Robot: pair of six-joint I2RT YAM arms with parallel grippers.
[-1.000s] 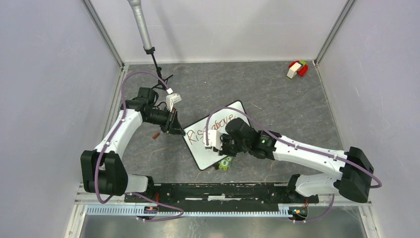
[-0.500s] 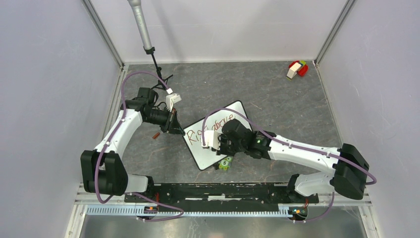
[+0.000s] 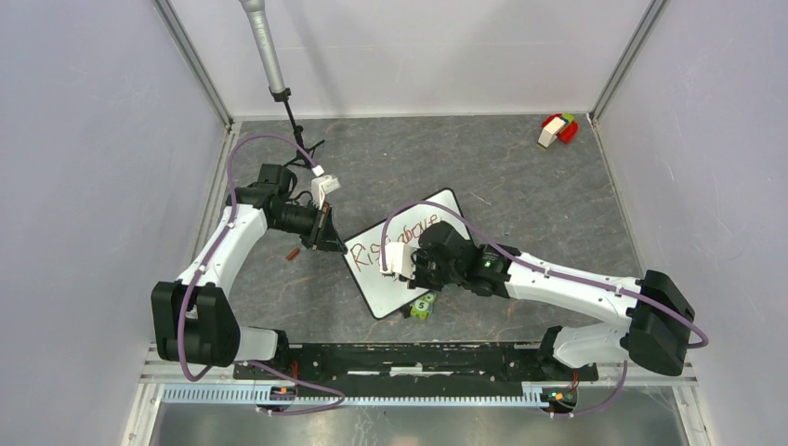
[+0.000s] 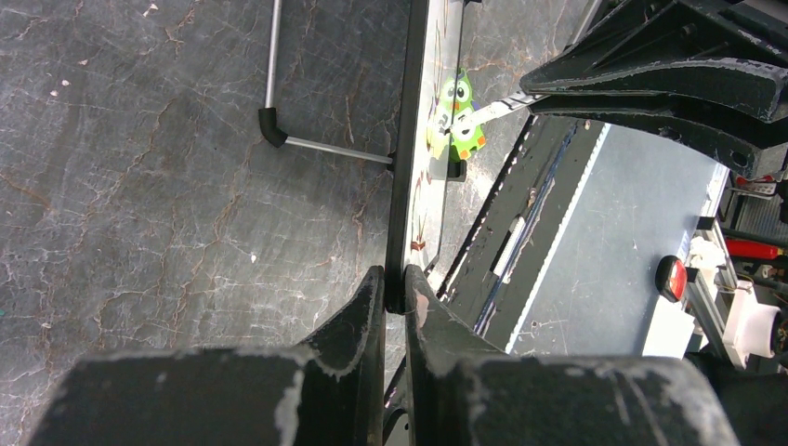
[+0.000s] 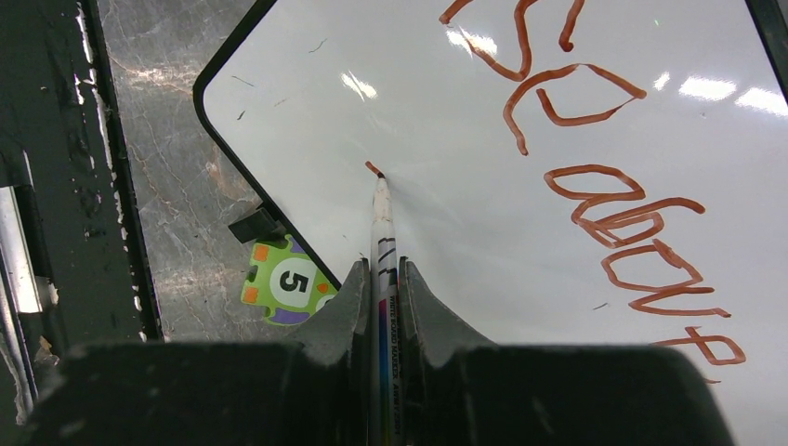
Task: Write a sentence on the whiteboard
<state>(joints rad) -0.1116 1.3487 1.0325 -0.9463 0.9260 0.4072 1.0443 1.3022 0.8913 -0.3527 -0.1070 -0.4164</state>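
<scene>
Between the right gripper's fingers sits a marker, clenched tight, its tip touching the whiteboard just ahead; the sentence, 2 words so far, lies ahead-right. Left gripper fingers clamp the whiteboard's rim, which extends ahead.

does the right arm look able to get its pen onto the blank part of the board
Probably yes: the right gripper holds the pen with its tip touching bare board beside the writing, nothing in the way; the left gripper clamps the board's edge.
</scene>
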